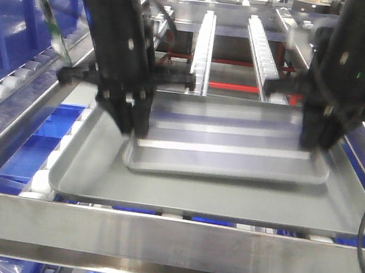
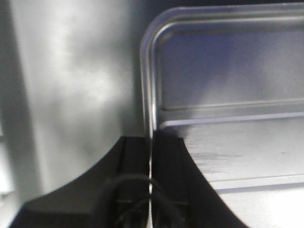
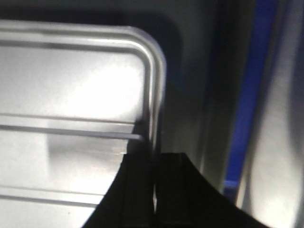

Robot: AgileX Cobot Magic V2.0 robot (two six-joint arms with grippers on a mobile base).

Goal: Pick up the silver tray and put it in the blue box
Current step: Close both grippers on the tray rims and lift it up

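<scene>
Steel roller conveyor (image 1: 156,240) fills the front view; a larger grey tray (image 1: 227,205) lies on the rollers at lower centre; the silver tray (image 1: 234,149) sits inside it, centre frame. Left gripper (image 1: 131,120) is placed at the silver tray's left short rim and right gripper (image 1: 316,136) at the right one. In both wrist views the fingers are drawn nearly together with the thin rim pinched between them; nothing else is held. Whether the silver tray is clear of the grey tray cannot be told, as the frames are blurred. Blue box (image 1: 12,29) is taken to be the ribbed bin at upper left. Judgement: the step in hand is the 2-arm lift; both ends should be raised level and together, with spacing held constant so the rim is not bent or slipped; the grey tray should be left behind.
</scene>
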